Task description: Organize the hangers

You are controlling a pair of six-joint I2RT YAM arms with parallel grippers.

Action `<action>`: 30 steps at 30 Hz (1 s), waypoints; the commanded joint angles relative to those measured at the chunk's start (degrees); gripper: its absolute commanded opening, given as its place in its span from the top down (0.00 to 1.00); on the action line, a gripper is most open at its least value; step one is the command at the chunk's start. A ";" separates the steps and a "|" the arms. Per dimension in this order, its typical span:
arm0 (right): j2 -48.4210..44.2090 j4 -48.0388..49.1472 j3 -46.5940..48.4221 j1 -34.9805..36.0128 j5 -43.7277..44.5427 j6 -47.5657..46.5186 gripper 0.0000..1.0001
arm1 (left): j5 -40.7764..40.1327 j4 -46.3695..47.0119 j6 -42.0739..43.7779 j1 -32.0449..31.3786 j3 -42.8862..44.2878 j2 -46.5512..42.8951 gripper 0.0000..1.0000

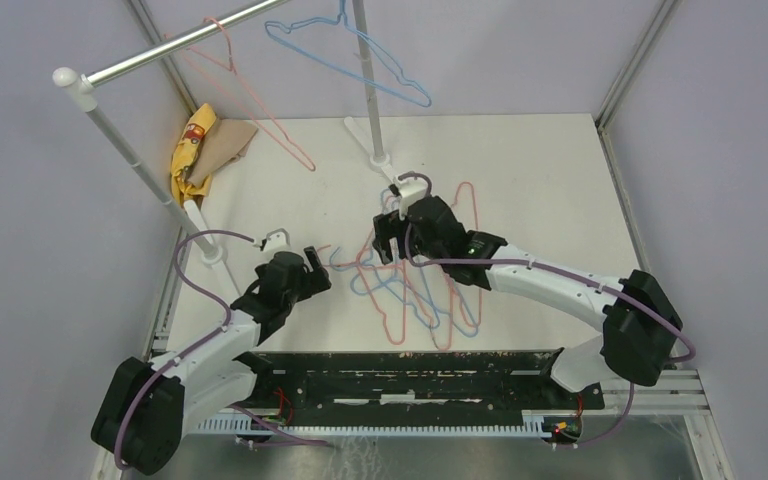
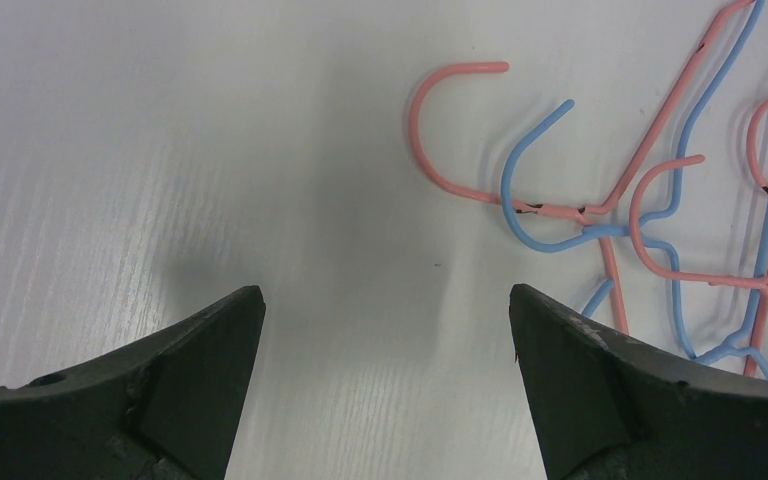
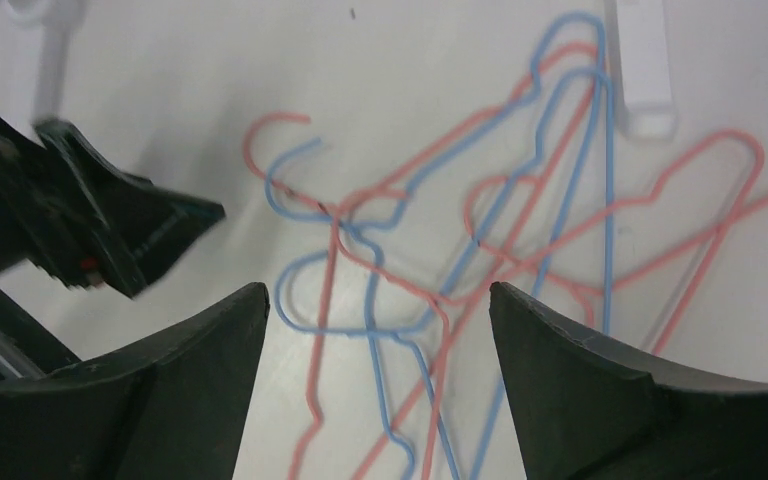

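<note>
A tangled pile of pink and light blue wire hangers (image 1: 400, 300) lies on the white table between my two grippers. One pink hanger (image 1: 250, 90) and one blue hanger (image 1: 360, 60) hang on the silver rail (image 1: 190, 40). My left gripper (image 1: 322, 270) is open and empty, just left of the pile. In the left wrist view (image 2: 387, 300) it is over bare table, with the hanger hooks (image 2: 580, 212) ahead to the right. My right gripper (image 1: 388, 243) is open and empty above the pile's far left part. In the right wrist view (image 3: 378, 295) hanger wires (image 3: 355, 331) lie between its jaws.
A yellow cloth (image 1: 195, 150) and brown paper (image 1: 232, 140) lie at the back left by the rail's white pole (image 1: 130, 150). A second white pole (image 1: 368, 90) stands behind the pile. A black tray (image 1: 410, 385) runs along the near edge. Grey walls enclose the table.
</note>
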 commanded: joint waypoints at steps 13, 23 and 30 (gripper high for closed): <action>5.49 -11.62 -9.85 2.79 4.53 1.84 0.43 | 0.47 3.93 -0.13 -0.13 1.82 1.28 0.01; 11.49 -9.19 -8.37 2.63 2.14 1.56 0.61 | 0.61 2.90 -0.67 -0.10 0.26 -1.80 0.01; 11.72 -9.92 -7.58 2.08 0.96 2.25 0.99 | 1.58 1.23 -0.36 -0.16 0.70 -3.33 0.01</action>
